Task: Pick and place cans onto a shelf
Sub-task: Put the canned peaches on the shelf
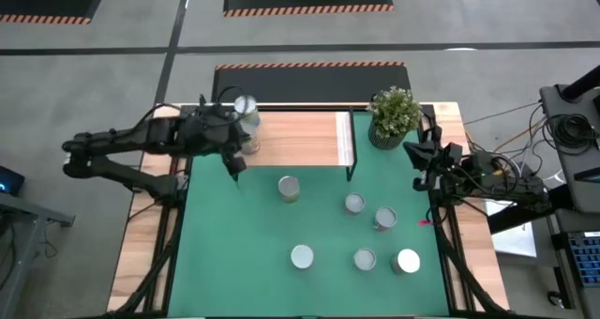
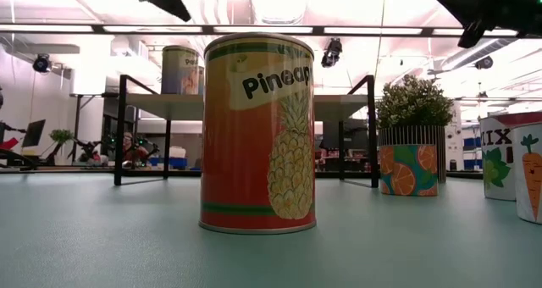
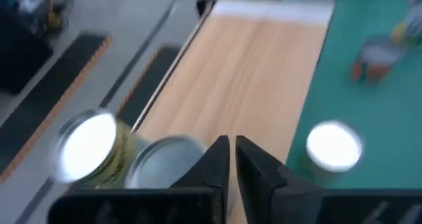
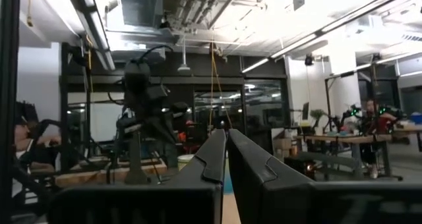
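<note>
Left arm: reaches in from the table's left edge; the left gripper [image 1: 234, 166] hangs over the shelf's front left corner, jaws together and holding nothing, as the left wrist view shows.
Shelf [image 1: 300, 141]: light-wood board at the back of the green mat [image 1: 216, 253]. One can [image 1: 246, 106] with a silvery top is plainly seen at its back left corner. The left wrist view shows two can tops close together there, so a second may stand beside the first; I cannot tell from above.
Cans on the mat: six, well apart from the shelf. One stands nearest the left gripper; then one [image 1: 302, 256] near the front, one [image 1: 354, 204] in the middle, the pineapple can at the front, one [image 1: 384, 219] to its right and one [image 1: 408, 261] at the front right.
Plant [image 1: 394, 115]: potted, at the shelf's right end, not part of the job.
Right arm: waits at the table's right edge, right gripper [image 1: 417, 159] with jaws together and empty.
Step in hand: judged, a can looks placed, and the left gripper is free between placements.
Next move: likely the nearest can on the mat; the jaws must open wider than it, come down round its sides and close before the lift to a bare part of the shelf.
</note>
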`<action>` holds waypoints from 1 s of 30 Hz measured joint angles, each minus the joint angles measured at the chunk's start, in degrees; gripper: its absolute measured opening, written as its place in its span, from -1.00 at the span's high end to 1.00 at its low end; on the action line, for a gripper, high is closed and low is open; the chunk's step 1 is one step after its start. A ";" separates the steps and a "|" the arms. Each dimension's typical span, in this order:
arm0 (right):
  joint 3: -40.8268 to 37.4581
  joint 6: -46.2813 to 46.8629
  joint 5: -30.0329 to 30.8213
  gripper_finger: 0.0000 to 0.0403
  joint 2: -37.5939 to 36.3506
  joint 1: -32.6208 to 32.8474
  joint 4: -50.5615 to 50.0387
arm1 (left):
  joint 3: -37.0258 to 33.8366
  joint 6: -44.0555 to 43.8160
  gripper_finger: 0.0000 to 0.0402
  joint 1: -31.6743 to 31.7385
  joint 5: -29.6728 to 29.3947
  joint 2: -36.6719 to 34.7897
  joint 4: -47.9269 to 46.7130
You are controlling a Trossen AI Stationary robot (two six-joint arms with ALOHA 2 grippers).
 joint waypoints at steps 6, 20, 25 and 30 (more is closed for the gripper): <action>0.00 0.28 0.15 0.96 4.76 0.00 1.03 | -14.46 2.67 0.89 -3.03 0.14 -8.49 16.80; 18.83 -2.57 3.20 0.96 31.67 -0.02 -3.15 | -21.07 -11.29 1.00 -3.21 0.01 -13.68 4.77; 27.53 -4.48 3.21 0.96 42.02 -0.04 -4.06 | -22.77 -13.11 1.00 -3.21 -1.36 -13.43 4.02; 35.62 -6.84 3.11 0.96 51.49 -0.07 -7.88 | -23.81 -13.69 1.00 -3.21 -5.65 -13.50 4.58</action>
